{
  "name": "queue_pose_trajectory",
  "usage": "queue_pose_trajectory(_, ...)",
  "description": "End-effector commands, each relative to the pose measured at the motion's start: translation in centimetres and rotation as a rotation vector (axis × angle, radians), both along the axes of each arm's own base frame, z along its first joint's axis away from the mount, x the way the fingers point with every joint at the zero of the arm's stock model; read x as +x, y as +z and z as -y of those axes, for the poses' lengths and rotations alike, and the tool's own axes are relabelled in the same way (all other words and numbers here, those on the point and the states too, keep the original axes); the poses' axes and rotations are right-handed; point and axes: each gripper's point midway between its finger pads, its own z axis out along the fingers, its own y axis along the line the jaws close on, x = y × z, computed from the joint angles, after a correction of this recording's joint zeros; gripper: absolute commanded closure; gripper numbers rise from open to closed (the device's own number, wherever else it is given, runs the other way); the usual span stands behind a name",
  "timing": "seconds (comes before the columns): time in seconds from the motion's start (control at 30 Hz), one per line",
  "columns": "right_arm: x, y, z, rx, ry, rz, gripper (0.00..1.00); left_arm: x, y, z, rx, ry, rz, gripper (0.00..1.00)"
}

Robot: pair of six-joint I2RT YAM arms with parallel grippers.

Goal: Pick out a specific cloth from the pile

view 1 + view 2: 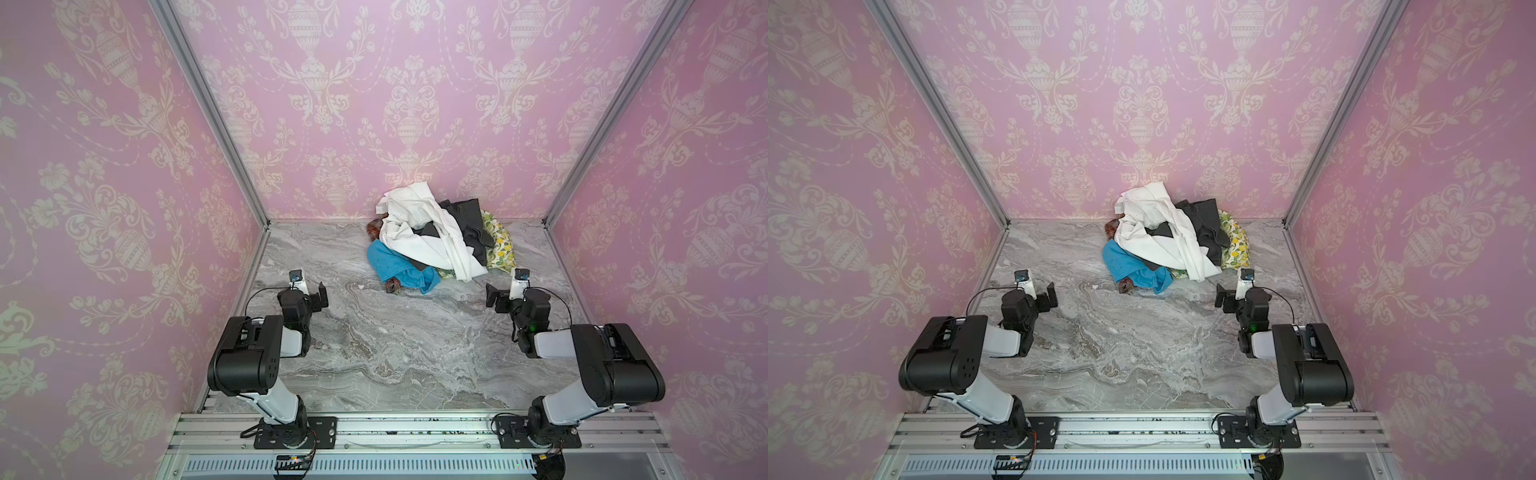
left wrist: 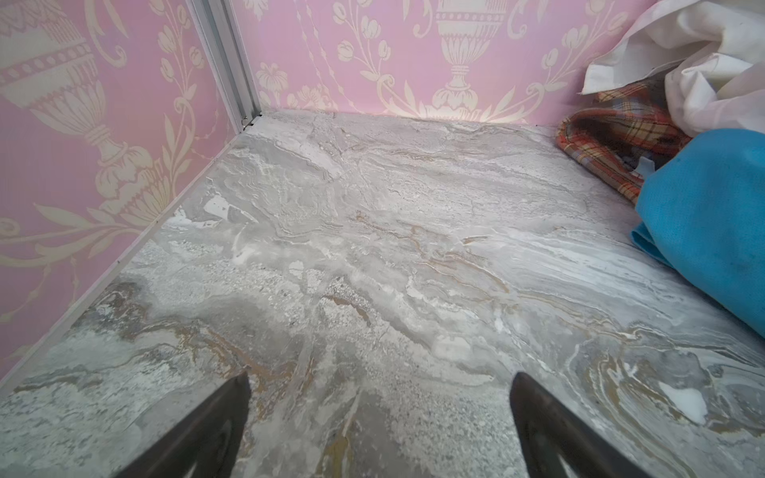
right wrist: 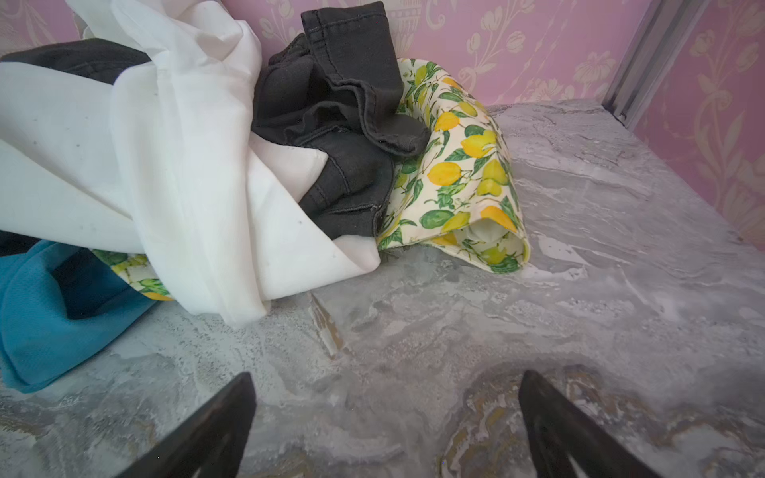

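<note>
The turquoise-blue cloth (image 1: 390,262) (image 1: 1126,262) lies crumpled at the near-left foot of the pile (image 1: 434,235) (image 1: 1173,235), partly under a white cloth. It shows at the edge of the left wrist view (image 2: 703,215) and of the right wrist view (image 3: 41,331). My left gripper (image 1: 321,296) (image 2: 378,374) hovers low over bare marble, left of and nearer than the cloth, open and empty. On the opposite side, my right gripper (image 1: 492,299) (image 3: 387,374) is also open and empty, near the pile's right front, touching nothing.
In the pile a large white cloth (image 3: 165,165) drapes over dark grey fabric (image 3: 339,124), a lemon-print cloth (image 3: 463,174) and a red-orange plaid cloth (image 2: 600,136). The pile leans on the pink back wall (image 1: 415,104). Side walls and aluminium corner posts (image 1: 216,124) bound the marble tabletop (image 1: 395,353).
</note>
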Motion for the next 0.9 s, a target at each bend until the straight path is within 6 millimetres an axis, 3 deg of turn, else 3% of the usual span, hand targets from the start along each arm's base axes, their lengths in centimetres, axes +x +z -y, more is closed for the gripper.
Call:
queue_pose_trajectory(0.0, 0.4, 0.65, -0.38, -0.015, 0.02, 0.019, 0.0, -0.05, -0.28, 0.53, 0.029, -0.029, -0.011, 0.01)
queue_pose_trajectory(0.87, 0.46, 0.68, -0.3, -0.014, 0.019, 0.017, 0.0, -0.23, -0.2, -0.32, 0.028, 0.023, -0.004, 0.01)
